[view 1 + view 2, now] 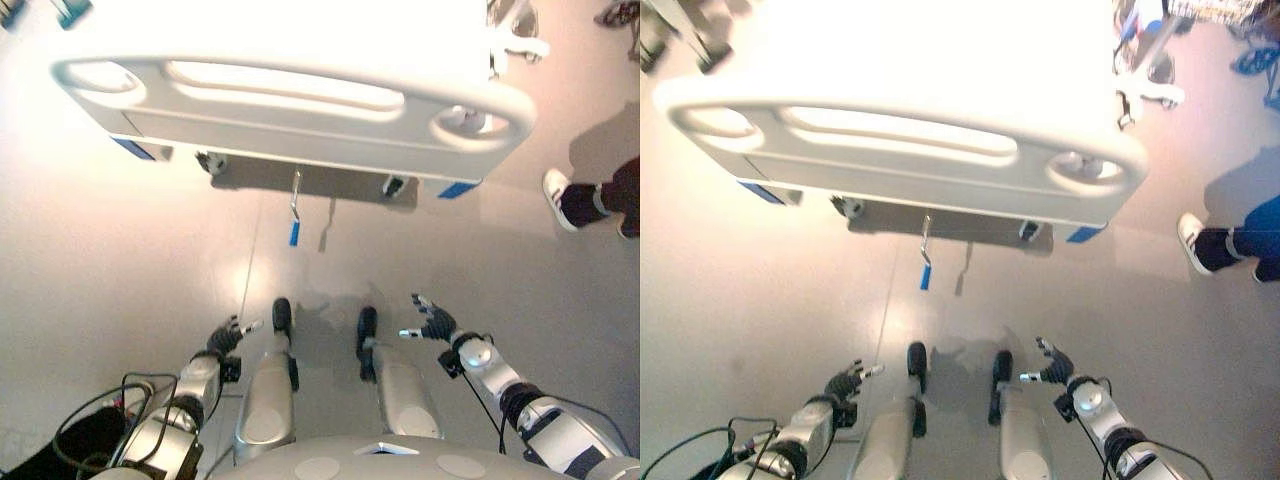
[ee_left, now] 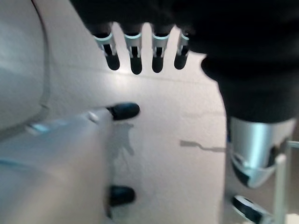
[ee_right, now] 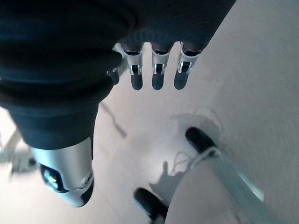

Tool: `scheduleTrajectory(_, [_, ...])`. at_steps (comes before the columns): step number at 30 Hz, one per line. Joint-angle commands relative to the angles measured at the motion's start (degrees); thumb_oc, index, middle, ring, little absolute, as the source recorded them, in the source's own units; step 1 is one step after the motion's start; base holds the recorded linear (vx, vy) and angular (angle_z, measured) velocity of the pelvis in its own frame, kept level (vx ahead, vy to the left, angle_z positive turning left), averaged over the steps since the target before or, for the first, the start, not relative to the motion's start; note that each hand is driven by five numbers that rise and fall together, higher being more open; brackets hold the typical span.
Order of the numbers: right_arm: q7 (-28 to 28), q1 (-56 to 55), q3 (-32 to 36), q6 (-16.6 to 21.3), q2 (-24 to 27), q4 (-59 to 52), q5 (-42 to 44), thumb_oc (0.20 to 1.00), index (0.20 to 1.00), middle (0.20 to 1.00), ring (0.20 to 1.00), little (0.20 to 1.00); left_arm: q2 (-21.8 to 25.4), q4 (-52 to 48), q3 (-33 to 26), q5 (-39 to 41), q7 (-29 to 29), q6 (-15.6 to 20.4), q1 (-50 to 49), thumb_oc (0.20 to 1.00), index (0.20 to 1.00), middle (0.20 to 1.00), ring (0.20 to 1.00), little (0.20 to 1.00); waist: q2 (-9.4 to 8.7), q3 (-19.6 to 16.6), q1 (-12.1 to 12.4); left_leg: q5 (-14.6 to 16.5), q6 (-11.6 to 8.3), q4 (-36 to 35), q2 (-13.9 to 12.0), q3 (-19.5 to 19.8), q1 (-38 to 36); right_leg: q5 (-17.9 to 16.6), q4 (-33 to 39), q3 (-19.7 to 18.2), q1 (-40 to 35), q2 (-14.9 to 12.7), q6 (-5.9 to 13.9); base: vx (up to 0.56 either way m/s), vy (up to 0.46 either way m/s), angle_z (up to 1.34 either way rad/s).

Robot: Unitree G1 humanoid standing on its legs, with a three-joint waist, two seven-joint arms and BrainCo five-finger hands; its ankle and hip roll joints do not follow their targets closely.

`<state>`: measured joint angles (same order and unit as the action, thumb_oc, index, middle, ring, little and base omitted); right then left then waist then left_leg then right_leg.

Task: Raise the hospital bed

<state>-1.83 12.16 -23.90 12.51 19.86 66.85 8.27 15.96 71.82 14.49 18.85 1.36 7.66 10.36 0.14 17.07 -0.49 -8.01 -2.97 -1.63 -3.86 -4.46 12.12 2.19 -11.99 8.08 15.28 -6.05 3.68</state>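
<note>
Approach: left hand [image 1: 226, 337] and right hand [image 1: 434, 322], fingers relaxed and empty, lower frame; the blue-gripped crank [image 1: 295, 208] under the hospital bed [image 1: 290, 95] footboard, upper centre, likely demands a squared, centred reach.

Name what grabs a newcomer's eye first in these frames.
The white hospital bed footboard spans the top of the view, with a crank handle with a blue grip hanging beneath it. Lower down, the left hand and right hand hang open, apart from the bed. A person's shoe stands at the right.
</note>
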Motion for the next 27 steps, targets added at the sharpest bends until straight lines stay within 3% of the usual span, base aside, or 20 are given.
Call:
scheduleTrajectory(1, [-2.0,-0.44,4.65,-2.3,0.15,2.92,7.79,1.0,1.0,1.0,1.0,1.0,-0.15,2.16,-2.43,-4.88,0.83,-0.26,2.16,1.0,1.0,1.0,1.0,1.0,-2.39,0.12,0.05,8.76,1.21,4.87,3.73,-1.88,-5.46,-4.54,2.93,1.15,-2.92,1.98,3.32,0.11,0.016,0.05])
scheduleTrajectory(4, [-3.12,-1.81,7.03,-3.48,-0.86,5.96,8.7,1.0,1.0,1.0,1.0,1.0,-0.3,2.63,-2.81,-6.34,1.32,-0.43,0.46,1.0,1.0,1.0,1.0,1.0,-1.9,-2.14,0.16,8.88,1.24,3.9,3.85,-1.84,-7.94,-4.2,3.87,1.55,-5.46,2.11,3.25,0.09,0.012,0.08])
scheduleTrajectory(11, [-6.15,-7.38,10.34,-5.18,-3.06,9.0,8.47,1.0,1.0,1.0,1.0,1.0,-0.26,5.75,-6.08,-9.31,4.29,-0.43,-6.99,1.0,1.0,1.0,1.0,1.0,-1.4,-11.43,1.08,8.43,0.98,-2.16,4.19,-2.13,-17.45,-4.19,10.58,1.18,-15.58,2.98,3.56,0.12,0.026,0.03])
scheduleTrajectory(27, [-8.5,-11.7,12.09,-6.06,-4.46,11.57,8.44,1.0,1.0,1.0,1.0,1.0,0.06,7.93,-7.71,-12.56,5.61,-0.15,-10.02,1.0,1.0,1.0,1.0,1.0,-2.04,-15.59,0.98,8.3,0.51,-3.37,3.92,-2.51,-19.3,-4.77,12.55,1.7,-18.66,2.76,3.86,0.02,0.005,-0.01])
